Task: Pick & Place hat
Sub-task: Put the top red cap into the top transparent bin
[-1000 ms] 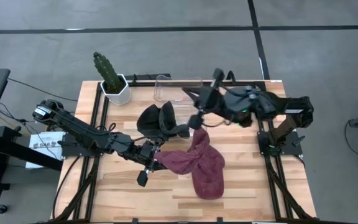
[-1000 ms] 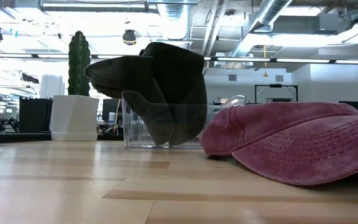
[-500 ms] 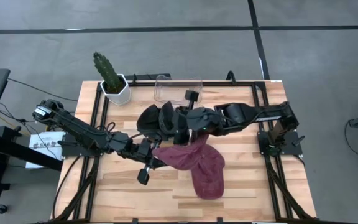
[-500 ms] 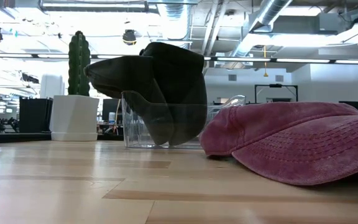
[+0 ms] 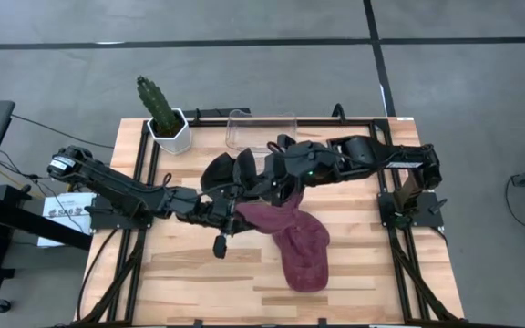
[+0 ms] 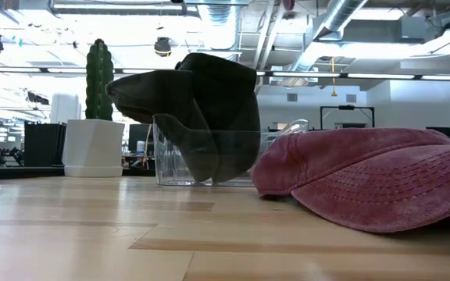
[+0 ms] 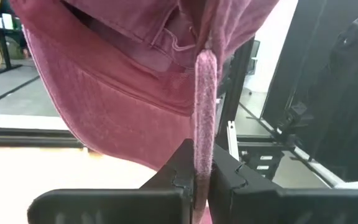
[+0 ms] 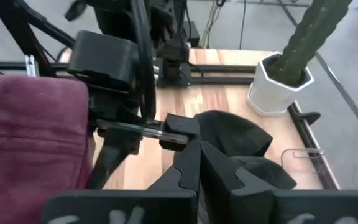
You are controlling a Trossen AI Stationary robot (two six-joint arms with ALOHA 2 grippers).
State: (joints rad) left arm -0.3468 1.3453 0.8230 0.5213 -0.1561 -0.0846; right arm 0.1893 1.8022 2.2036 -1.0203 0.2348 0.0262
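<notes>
Since a second ago: my right arm has come down and toward the front and now reaches over the black hat; my left gripper has slid a little toward the middle with the maroon fabric in its pinch; both hats lie about where they lay.
Left gripper [image 5: 235,215]: clamped on a strip of the maroon hat [image 5: 294,244]; in my left wrist view the strap [image 7: 204,106] hangs straight down into the narrow slot between my two dark fingers [image 7: 178,168], with the cap's underside bulging above them.
Right gripper [image 8: 199,163]: pressed fully together with nothing in it; in the high view it sits at the near edge of the black hat [image 5: 231,175], just beside my left gripper.
Maroon hat, place: on the wooden table [image 5: 171,273], near its centre and toward the front edge; in the low view it rests on the boards at the right [image 6: 369,183].
Black hat, place: behind the maroon one; in the low view it stands tall in a clear bin.
Cactus [image 5: 158,102]: upright in a white pot [image 5: 171,135] at the far left corner of the table, well apart from both hats.
</notes>
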